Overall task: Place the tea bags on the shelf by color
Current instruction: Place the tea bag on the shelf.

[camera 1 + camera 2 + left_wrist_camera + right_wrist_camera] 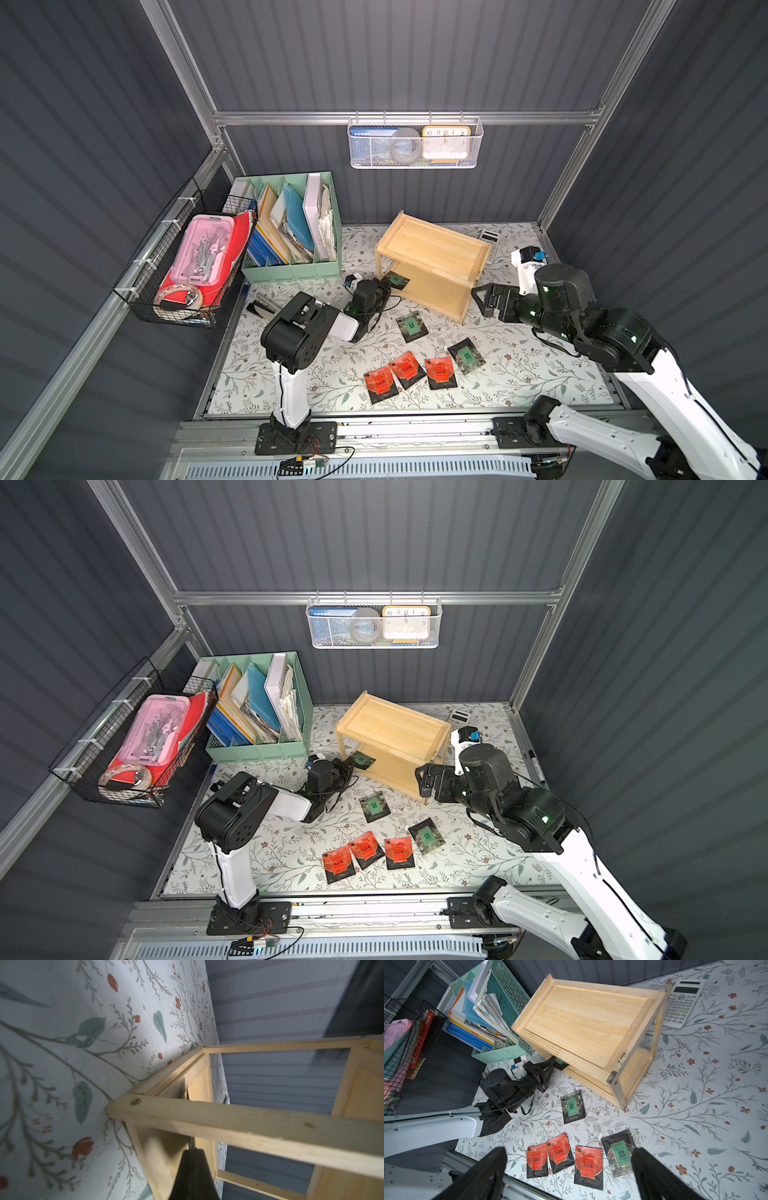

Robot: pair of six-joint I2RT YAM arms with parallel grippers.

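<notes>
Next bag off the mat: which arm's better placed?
Right. The right pincer is open and empty, near the loose tea bags on the mat. The left pincer is shut on a green tea bag at the lower tier of the shelf.

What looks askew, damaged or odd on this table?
The light wooden two-tier shelf stands turned at an angle to the edges of the flowered table. One corner post has dark blotches near its top. Two red-labelled black tea sachets overlap.

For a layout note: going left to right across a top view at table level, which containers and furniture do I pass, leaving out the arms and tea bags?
mint-green file organizer → wooden shelf → calculator
</notes>
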